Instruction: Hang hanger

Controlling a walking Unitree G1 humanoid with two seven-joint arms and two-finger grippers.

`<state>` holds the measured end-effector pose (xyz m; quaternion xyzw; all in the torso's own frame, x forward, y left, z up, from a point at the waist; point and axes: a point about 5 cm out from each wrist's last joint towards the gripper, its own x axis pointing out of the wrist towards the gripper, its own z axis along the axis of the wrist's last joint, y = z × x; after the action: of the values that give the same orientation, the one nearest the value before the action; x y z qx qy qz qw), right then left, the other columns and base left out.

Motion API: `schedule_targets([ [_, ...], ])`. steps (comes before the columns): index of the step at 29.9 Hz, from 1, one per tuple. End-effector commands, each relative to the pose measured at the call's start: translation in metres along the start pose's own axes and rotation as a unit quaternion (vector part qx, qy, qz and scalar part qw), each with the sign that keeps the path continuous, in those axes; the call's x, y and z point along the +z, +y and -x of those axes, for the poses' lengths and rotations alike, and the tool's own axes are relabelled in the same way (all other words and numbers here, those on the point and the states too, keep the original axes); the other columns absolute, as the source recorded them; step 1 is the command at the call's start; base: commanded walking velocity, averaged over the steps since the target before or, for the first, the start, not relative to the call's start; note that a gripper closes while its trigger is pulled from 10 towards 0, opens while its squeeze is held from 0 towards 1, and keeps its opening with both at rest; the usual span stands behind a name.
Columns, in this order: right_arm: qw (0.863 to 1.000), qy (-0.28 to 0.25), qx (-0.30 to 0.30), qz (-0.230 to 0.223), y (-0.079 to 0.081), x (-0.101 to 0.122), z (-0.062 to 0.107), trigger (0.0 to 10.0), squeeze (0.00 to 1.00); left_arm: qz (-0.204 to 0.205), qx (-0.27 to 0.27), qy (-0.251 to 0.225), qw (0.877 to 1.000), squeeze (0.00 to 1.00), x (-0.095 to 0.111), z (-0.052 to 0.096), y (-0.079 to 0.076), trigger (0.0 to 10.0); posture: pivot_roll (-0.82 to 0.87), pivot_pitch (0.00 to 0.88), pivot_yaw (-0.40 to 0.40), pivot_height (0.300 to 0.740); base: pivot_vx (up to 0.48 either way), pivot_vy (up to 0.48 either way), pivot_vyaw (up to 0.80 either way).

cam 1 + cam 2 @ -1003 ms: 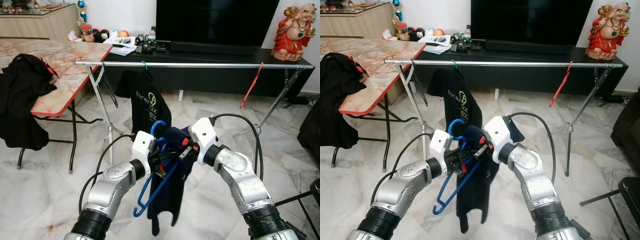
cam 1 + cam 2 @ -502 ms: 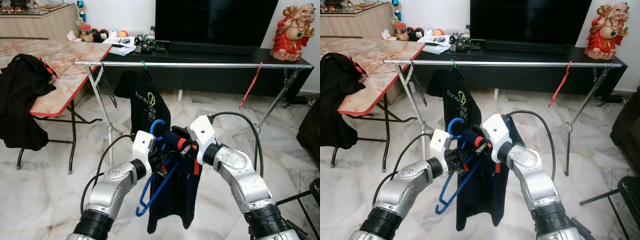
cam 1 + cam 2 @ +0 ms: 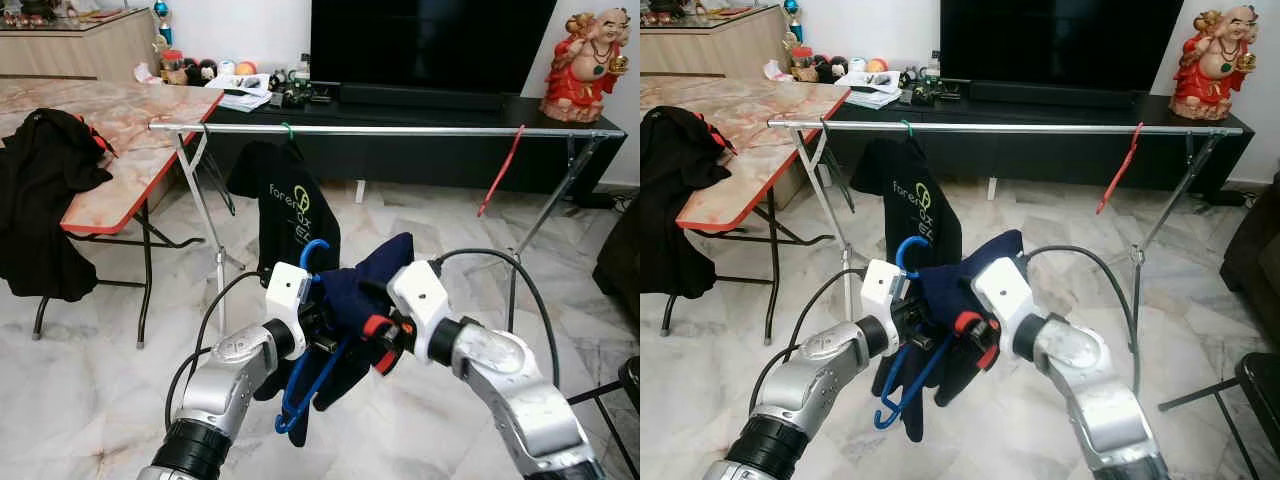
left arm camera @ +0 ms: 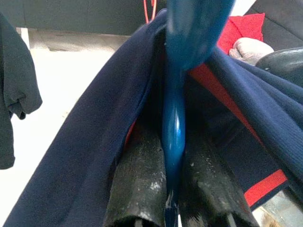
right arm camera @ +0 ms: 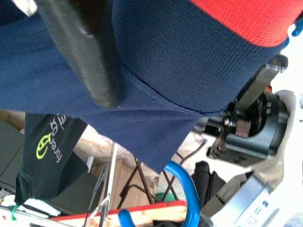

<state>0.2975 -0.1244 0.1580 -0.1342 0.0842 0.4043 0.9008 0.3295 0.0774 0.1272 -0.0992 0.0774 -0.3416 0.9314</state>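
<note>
Nearest to us, at six o'clock in the head views, our left claw point(image 3: 318, 330) is pinched on the neck of the blue hanger point(image 3: 300, 385), its two fingers point(image 4: 137, 189) pressed either side of the plastic in the wrist view, hook up and body hanging down. Just at its three o'clock, our right claw point(image 3: 385, 345) grips the navy shirt point(image 3: 360, 290) with red trim, one finger point(image 5: 78, 52) lying on the cloth; the fabric is bunched over the hanger, not yet spread on its shoulders. To do this well, we judge the right claw should draw the collar over one shoulder while the left holds the neck steady and upright, so nothing slips off. Farther on, toward twelve o'clock, the rail point(image 3: 400, 130) already carries a black shirt point(image 3: 290, 205) at eleven and a red hanger point(image 3: 497, 180) at one; the gap between them looks the best spot. A table point(image 3: 110, 120) stands at ten.
</note>
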Motion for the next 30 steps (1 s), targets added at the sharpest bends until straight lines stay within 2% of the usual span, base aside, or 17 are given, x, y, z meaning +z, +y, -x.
schedule_targets([
  [1,1.000,-0.005,0.017,-0.007,0.006,0.003,0.002,10.0,1.00,-0.016,0.008,-0.035,0.999,0.00,0.017,-0.002,0.003,10.0,0.02,0.011,-0.027,0.740,0.000,0.000,0.00],
  [4,1.000,-0.010,-0.001,-0.007,0.002,0.004,0.001,10.0,1.00,-0.017,0.009,-0.034,0.999,0.00,0.017,-0.002,0.003,10.0,0.03,0.011,-0.026,0.740,0.000,0.000,0.00],
  [8,0.996,-0.042,-0.079,-0.021,-0.017,0.016,-0.004,10.0,1.00,-0.017,0.008,-0.033,0.999,0.00,0.017,-0.002,0.003,10.0,0.02,0.010,-0.026,0.740,0.000,0.000,0.00],
  [11,0.993,-0.088,-0.075,-0.022,-0.018,0.034,-0.009,10.0,1.00,-0.018,0.004,-0.033,0.999,0.00,0.017,-0.003,0.002,10.0,0.02,0.010,-0.026,0.740,0.000,0.000,0.00],
  [16,0.994,-0.098,-0.058,-0.007,-0.014,0.044,-0.017,10.0,1.00,-0.017,0.002,-0.034,0.999,0.00,0.017,-0.003,0.002,10.0,0.03,0.008,-0.025,0.740,0.000,0.000,0.00],
  [19,0.996,-0.072,-0.057,0.014,-0.016,0.043,-0.024,10.0,1.00,-0.018,0.001,-0.032,0.999,0.00,0.015,-0.003,0.001,10.0,0.02,0.010,-0.027,0.740,0.000,0.000,0.00],
  [22,0.997,-0.057,-0.049,0.007,-0.017,0.041,-0.027,10.0,1.00,-0.018,0.000,-0.030,0.999,0.00,0.014,-0.003,0.001,10.0,0.03,0.011,-0.028,0.740,0.000,0.000,0.00],
  [23,0.999,-0.029,-0.038,0.016,-0.017,0.035,-0.027,10.0,1.00,-0.018,0.000,-0.029,0.999,0.00,0.014,-0.003,0.001,10.0,0.03,0.011,-0.028,0.740,0.000,0.000,0.00],
  [25,0.998,0.000,-0.051,0.040,-0.020,0.028,-0.026,10.0,1.00,-0.020,0.001,-0.028,0.999,0.00,0.013,-0.003,0.000,10.0,0.02,0.013,-0.029,0.740,0.000,0.000,0.00],
  [26,0.995,0.013,-0.093,0.037,-0.031,0.023,-0.026,10.0,1.00,-0.020,-0.001,-0.028,0.999,0.00,0.013,-0.003,0.000,10.0,0.02,0.012,-0.029,0.740,0.000,0.000,0.00],
  [28,0.990,0.029,-0.135,0.040,-0.042,0.017,-0.024,10.0,1.00,-0.020,-0.005,-0.026,0.999,0.00,0.013,-0.003,-0.001,10.0,0.02,0.012,-0.029,0.740,0.000,0.000,0.00],
  [30,0.987,0.050,-0.143,0.062,-0.046,0.013,-0.024,10.0,1.00,-0.020,-0.009,-0.024,0.999,0.00,0.012,-0.003,-0.002,10.0,0.02,0.012,-0.029,0.740,0.000,0.000,0.00],
])
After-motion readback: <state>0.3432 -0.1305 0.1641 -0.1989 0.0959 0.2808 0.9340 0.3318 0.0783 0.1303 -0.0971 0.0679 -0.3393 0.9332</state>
